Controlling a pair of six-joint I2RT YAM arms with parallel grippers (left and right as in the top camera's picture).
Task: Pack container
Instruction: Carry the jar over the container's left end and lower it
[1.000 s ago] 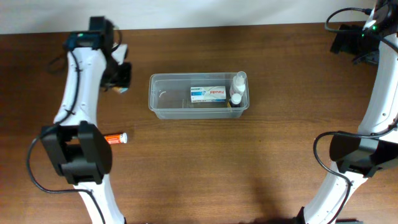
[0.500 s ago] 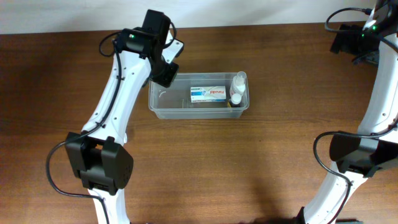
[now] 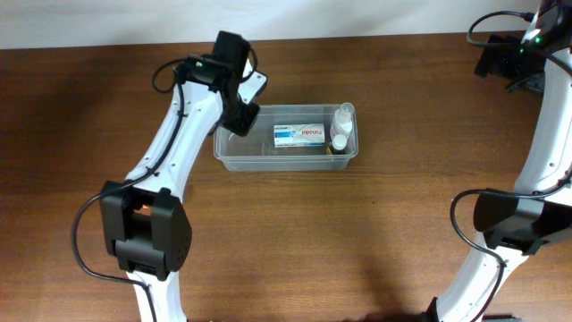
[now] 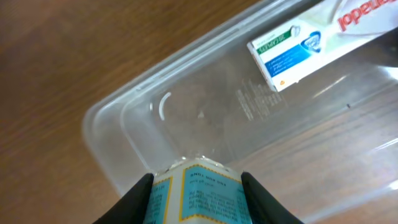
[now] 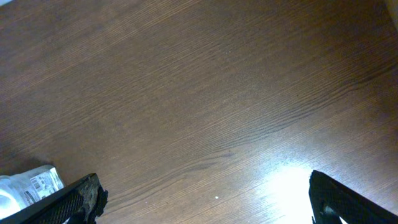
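Container (image 3: 220, 148): bottle (image 4: 198, 193) over left end

Brown wood-grain table (image 5: 205, 87) fills the view; the right gripper (image 5: 205, 202) has its black fingers (image 5: 71, 202) spread wide at the lower corners; the clear container's end, with a white bottle in it, lies just beside the lower-left finger

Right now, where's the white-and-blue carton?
Overhead view: the carton lies inside the container, right of its middle, next to the white bottles at the right end; the left end effector holds a labelled item over the left end.
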